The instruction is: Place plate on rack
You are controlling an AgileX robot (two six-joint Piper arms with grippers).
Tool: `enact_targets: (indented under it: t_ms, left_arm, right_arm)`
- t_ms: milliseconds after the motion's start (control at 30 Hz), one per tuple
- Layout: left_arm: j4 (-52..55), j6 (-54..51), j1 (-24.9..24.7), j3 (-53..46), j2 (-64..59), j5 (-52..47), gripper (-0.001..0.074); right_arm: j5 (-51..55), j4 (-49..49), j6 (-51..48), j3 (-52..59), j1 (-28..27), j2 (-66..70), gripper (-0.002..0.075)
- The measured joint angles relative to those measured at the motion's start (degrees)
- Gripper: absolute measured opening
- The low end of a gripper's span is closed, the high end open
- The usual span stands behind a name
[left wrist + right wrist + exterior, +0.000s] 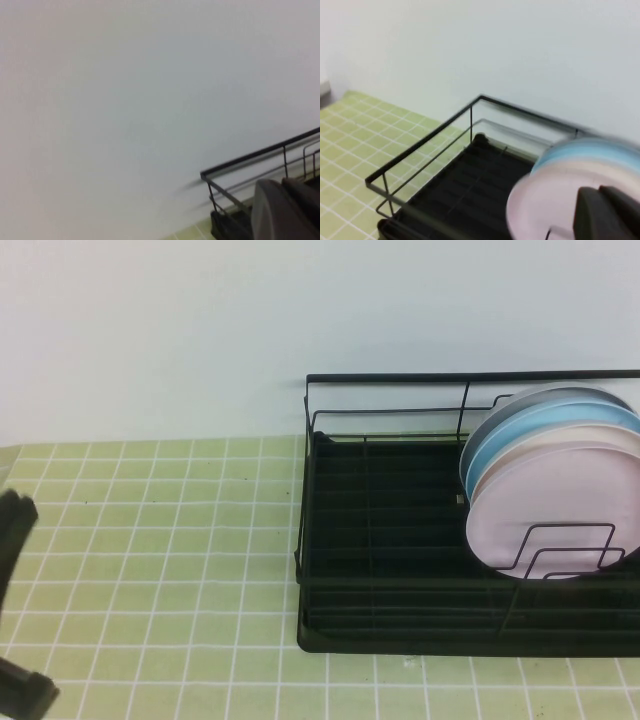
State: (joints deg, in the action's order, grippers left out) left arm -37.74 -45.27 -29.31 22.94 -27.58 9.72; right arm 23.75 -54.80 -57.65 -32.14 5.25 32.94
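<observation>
Plate (560, 515) upright in rack (400, 540), right edge cropped

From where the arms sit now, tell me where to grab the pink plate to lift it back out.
Grip the pink plate by its upper rim, coming down from above: it stands on edge in the rack, blue plate behind. The right gripper is nearest; the left gripper sits away.

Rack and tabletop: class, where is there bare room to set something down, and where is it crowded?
Free: the rack left of the pink plate, and the green tiled table left of it. Crowded: the rack's right end, where plates stand. Left gripper shows also at the high view's left edge, right gripper only in its wrist view.
</observation>
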Motion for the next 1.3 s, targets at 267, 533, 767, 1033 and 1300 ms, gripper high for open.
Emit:
enact_targets:
  t_ms: [267,533,767,1033,1300]
  left_arm:
    - [0.0,0.0,0.1,-2.9,-0.1,-2.0,0.0000]
    - [0.0,0.0,4.4,-2.9,5.3,-11.9,0.0000]
    - [0.0,0.0,14.5,-2.9,12.3,-18.5,0.0000]
    - [3.0,-1.2,16.0,-2.9,13.1,-19.3,0.0000]
    - [18.9,12.5,16.0,-16.7,20.5,-2.9,0.0000]
  right_arm:
    - [-9.5,-6.3,-3.9,18.4,0.0,-10.8,0.0007]
    - [-9.8,-7.6,-6.0,18.9,0.0,-11.2,0.0007]
    - [-9.6,-8.6,-5.4,18.9,0.0,-11.2,0.0007]
    - [-9.5,-8.6,-5.4,18.9,0.0,-11.2,-0.0002]
    - [-20.7,-1.9,-6.9,23.0,0.0,-25.4,-0.0002]
